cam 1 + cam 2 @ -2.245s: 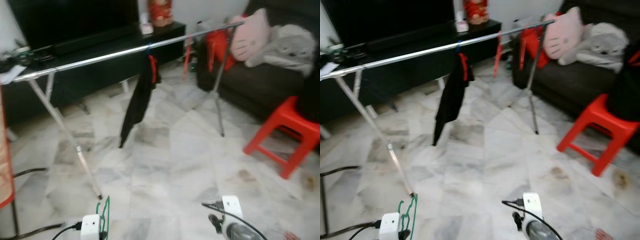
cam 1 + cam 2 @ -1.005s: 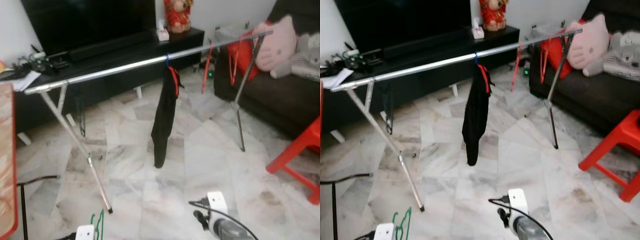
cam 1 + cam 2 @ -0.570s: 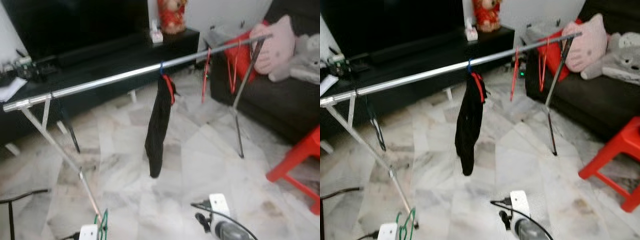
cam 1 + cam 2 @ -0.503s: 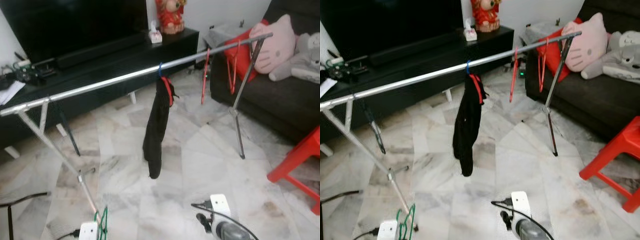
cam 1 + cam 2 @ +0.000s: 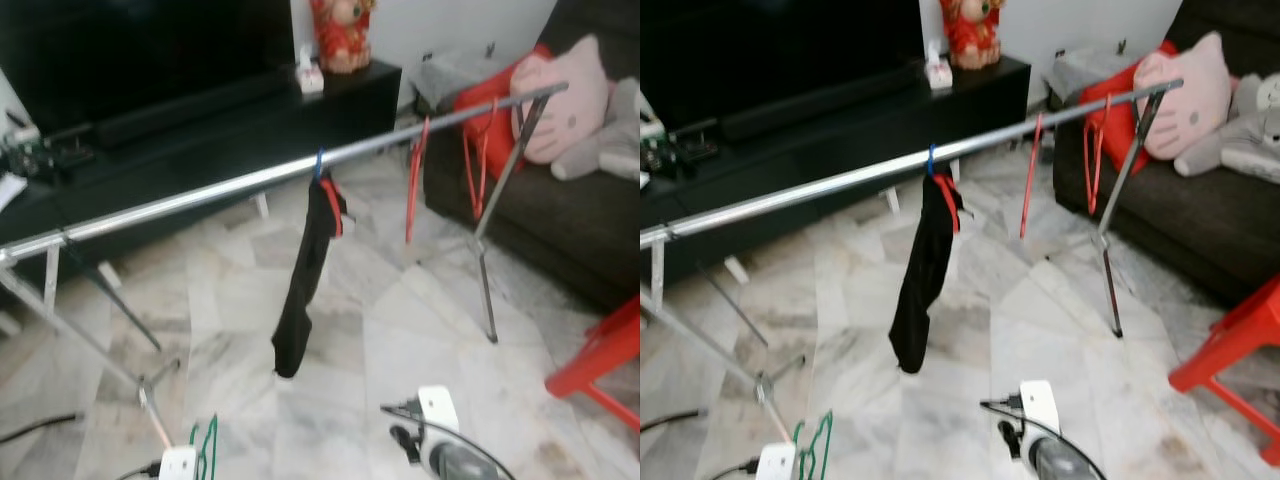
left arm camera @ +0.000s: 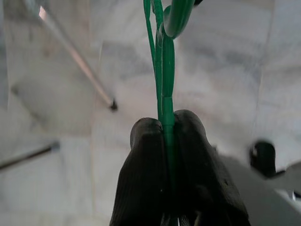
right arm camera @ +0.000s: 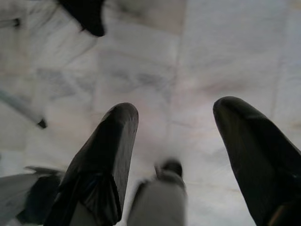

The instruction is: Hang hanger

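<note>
My left gripper [image 6: 167,136] pinches the green hanger [image 6: 162,61] low at near left, right gripper [image 7: 171,141] spread wide and idle — I'd raise the hook above the far rail [image 5: 220,188] and lower it left of the black garment [image 5: 305,290].

A pale marble floor [image 5: 380,330] with grey veining spreads through the room. Along the far wall runs a low black TV cabinet [image 5: 230,120] carrying a large dark screen [image 5: 140,40] and a red figurine [image 5: 342,30]. Right of the cabinet stands a dark sofa [image 5: 560,215] heaped with plush toys [image 5: 1188,88], a red plastic stool [image 5: 605,365] near it.
</note>
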Available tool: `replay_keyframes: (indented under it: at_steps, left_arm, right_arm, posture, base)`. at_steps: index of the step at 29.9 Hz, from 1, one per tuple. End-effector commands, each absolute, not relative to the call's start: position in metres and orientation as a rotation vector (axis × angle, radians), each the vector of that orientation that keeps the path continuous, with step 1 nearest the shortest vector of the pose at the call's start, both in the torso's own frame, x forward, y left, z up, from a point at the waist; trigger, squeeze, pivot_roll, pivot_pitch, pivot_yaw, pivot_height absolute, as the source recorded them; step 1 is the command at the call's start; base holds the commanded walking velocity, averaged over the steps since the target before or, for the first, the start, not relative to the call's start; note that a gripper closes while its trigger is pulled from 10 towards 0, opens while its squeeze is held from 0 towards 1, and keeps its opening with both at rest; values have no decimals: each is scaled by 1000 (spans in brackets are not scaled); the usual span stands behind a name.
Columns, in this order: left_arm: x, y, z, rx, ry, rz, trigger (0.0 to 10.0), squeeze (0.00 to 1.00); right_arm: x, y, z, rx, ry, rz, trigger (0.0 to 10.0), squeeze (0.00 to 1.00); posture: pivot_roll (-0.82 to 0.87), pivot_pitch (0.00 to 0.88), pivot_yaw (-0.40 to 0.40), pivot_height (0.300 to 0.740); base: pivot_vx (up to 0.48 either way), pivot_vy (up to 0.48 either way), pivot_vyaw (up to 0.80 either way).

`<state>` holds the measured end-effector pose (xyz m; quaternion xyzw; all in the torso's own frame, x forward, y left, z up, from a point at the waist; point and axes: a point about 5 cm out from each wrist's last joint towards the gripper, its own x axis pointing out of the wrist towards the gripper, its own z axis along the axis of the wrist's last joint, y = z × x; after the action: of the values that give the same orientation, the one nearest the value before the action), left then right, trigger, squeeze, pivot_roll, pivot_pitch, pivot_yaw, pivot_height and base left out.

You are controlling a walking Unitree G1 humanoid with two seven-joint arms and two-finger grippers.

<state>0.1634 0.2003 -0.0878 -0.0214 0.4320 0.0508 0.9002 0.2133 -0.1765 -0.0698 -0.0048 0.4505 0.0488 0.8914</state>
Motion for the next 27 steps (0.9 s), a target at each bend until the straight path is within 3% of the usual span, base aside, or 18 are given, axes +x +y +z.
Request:
replay_keyframes:
  at_steps: [1,19,27]
  left_arm:
    - [161,198,-89,-41,901,96,10000,0]
    - [180,203,-78,10,815,65,10000,0]
    - [202,209,-61,36,662,58,10000,0]
  right_arm:
    - [211,-180,-71,-17,943,93,10000,0]
    - [211,-181,-71,-32,954,105,10000,0]
    - [211,-181,-71,-35,953,107,10000,0]
  posture:
    - [-76,0,58,732]
    - [-74,0,57,732]
    - [-74,0,57,732]
  base:
    - [382,0,0]
    - [372,0,140]
    - [32,0,0]
